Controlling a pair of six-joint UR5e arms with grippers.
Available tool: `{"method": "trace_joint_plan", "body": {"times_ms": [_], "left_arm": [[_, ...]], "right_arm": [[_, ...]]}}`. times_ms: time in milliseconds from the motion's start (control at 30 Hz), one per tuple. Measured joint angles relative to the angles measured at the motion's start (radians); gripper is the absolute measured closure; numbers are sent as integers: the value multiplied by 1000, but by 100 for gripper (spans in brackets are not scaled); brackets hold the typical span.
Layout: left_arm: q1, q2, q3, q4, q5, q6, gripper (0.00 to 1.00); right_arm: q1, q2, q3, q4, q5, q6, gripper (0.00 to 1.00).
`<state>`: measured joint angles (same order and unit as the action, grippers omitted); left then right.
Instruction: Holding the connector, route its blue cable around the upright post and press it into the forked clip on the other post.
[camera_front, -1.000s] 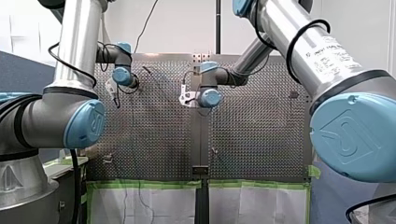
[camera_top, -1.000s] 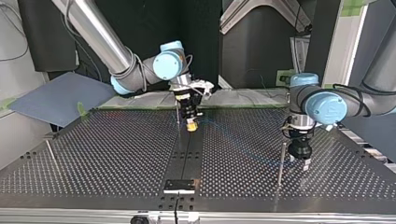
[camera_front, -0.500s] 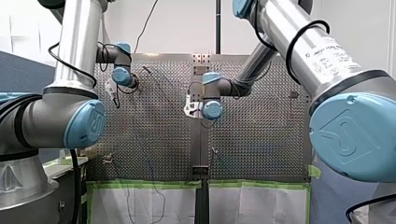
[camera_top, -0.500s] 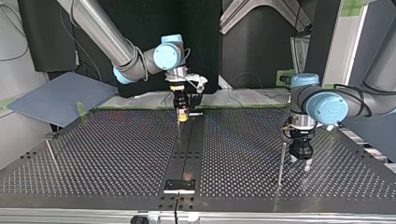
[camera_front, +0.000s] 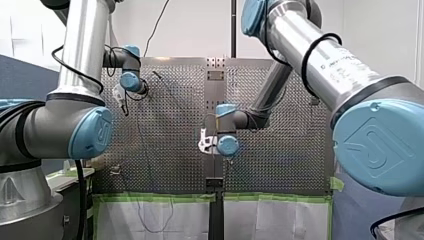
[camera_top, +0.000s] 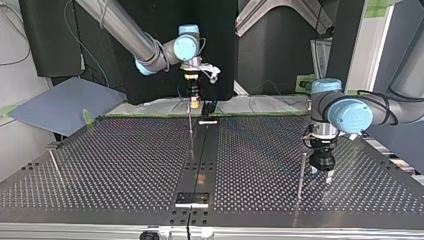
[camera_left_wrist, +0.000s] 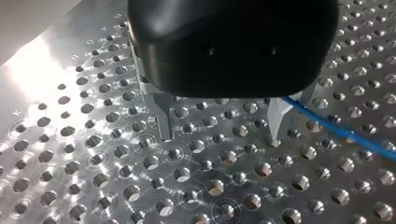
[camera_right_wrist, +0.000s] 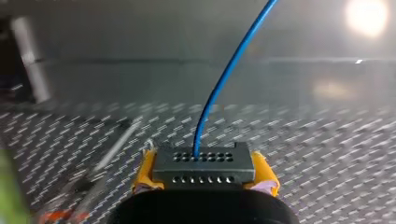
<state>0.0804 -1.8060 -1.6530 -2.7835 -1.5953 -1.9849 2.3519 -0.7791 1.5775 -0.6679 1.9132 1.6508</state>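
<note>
Front view. Two arms. My left arm (camera_front: 80, 60) reaches to the far part of the perforated table (camera_front: 165, 130). My right arm (camera_front: 300, 55) is bent back, its wrist over the table's centre strip (camera_front: 216, 90). Neither gripper's fingers can be read here.

Top view. Two grippers. My right gripper (camera_top: 194, 104), yellow at the tip, hangs at the top end of one thin upright post (camera_top: 190, 127); whether they touch cannot be told. My left gripper (camera_top: 323, 174) stands low over the table, with a second thin post (camera_top: 300, 175) just beside it. A third thin rod (camera_top: 54, 164), tilted, stands well apart from both grippers. Posts counted: three. Which one carries the forked clip cannot be told.

Left wrist view. Two metal fingers (camera_left_wrist: 163, 119), spread wide, tips close to the perforated surface. One blue cable (camera_left_wrist: 341, 133) runs away from the outer side of one finger, across the holes.

Right wrist view. One connector (camera_right_wrist: 203, 165), a dark block with two rows of small holes, pinched between two yellow pads (camera_right_wrist: 144, 175). The blue cable leaves its upper row and arcs up ahead of the gripper. One blurred rod (camera_right_wrist: 119, 140) lies ahead, to one side.
</note>
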Motion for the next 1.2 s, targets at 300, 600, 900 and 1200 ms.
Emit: {"method": "trace_joint_plan", "body": {"times_ms": [300, 600, 900, 1200], "left_arm": [[0, 0, 0, 1, -1, 0, 0], [1, 0, 0, 0, -1, 0, 0], [1, 0, 0, 0, -1, 0, 0], [1, 0, 0, -1, 0, 0, 0]], "right_arm": [[0, 77, 77, -78, 18, 2, 100], [-12, 149, 149, -149, 41, 12, 100], [-56, 221, 227, -227, 44, 9, 100], [-128, 236, 302, -289, 18, -26, 100]]}}
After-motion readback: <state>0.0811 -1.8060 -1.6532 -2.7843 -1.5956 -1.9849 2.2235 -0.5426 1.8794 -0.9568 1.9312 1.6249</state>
